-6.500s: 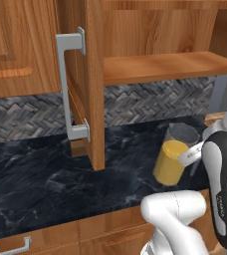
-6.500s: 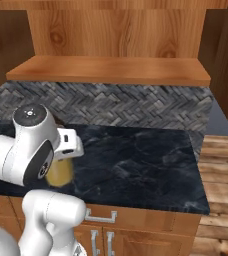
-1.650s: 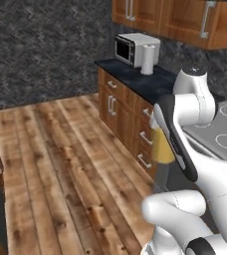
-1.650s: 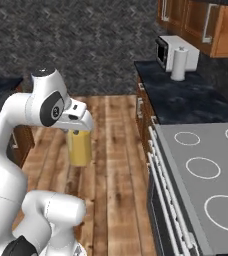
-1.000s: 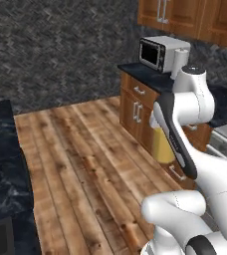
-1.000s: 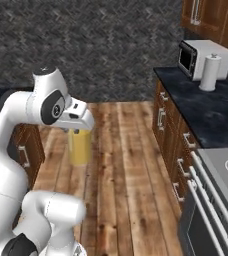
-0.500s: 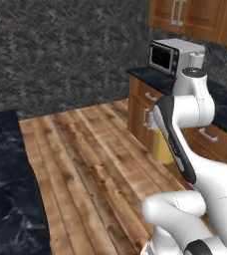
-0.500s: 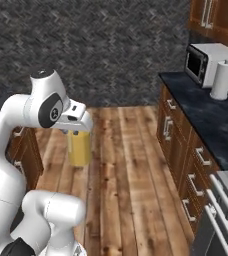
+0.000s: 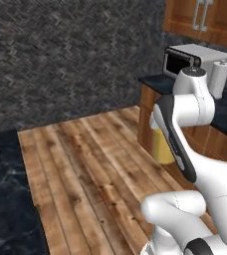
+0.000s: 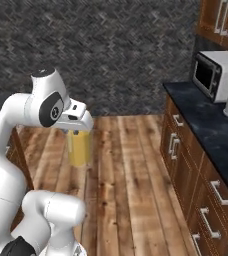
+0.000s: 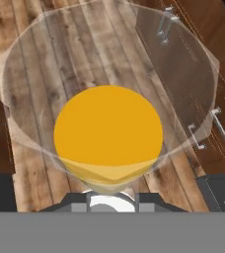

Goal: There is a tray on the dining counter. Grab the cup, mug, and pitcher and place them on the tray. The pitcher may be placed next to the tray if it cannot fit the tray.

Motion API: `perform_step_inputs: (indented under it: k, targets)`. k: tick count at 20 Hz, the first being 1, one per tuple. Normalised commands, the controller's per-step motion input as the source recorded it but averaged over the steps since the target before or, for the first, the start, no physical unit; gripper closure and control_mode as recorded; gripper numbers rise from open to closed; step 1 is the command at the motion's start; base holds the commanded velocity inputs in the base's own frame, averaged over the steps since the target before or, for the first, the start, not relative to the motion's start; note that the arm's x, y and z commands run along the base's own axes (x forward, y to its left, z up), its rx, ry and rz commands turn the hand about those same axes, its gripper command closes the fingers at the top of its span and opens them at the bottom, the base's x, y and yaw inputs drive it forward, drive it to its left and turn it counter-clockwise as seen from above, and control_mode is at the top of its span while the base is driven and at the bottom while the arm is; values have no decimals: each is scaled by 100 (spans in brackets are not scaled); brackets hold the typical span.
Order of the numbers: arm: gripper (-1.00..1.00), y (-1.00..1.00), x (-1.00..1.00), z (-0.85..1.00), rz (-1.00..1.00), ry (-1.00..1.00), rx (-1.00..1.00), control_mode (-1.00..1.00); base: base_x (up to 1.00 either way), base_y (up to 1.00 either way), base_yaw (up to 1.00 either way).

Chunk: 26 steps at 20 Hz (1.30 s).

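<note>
Overhead, the bent arm's gripper (image 10: 79, 131) points down, fingers pinching the upright pitcher (image 10: 79, 147)

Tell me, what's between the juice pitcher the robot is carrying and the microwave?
In the right base view, bare wooden floor, then brown drawer cabinets, lie between the held pitcher and the microwave on the dark counter.

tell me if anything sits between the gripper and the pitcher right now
Nothing does. The gripper is already shut on the pitcher, holding it from the top, hanging above the wooden floor. The tray is not visible, so the way to it cannot be judged.
</note>
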Motion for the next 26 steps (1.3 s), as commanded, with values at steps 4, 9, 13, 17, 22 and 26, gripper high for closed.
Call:
perform_step_inputs:
  k: [4, 9, 13, 17, 22, 26]
  targets:
    - [100, 0, 0, 0, 0, 0, 0, 100, 100, -8, 0]
    - [100, 0, 0, 0, 0, 0, 0, 100, 100, -6, 0]
    - [100, 0, 0, 0, 0, 0, 0, 100, 100, -1, 0]
    - [100, 0, 0, 0, 0, 0, 0, 100, 100, 0, 0]
    - [100, 0, 0, 0, 0, 0, 0, 100, 100, 0, 0]
    - [100, 0, 0, 0, 0, 0, 0, 100, 100, 0, 0]
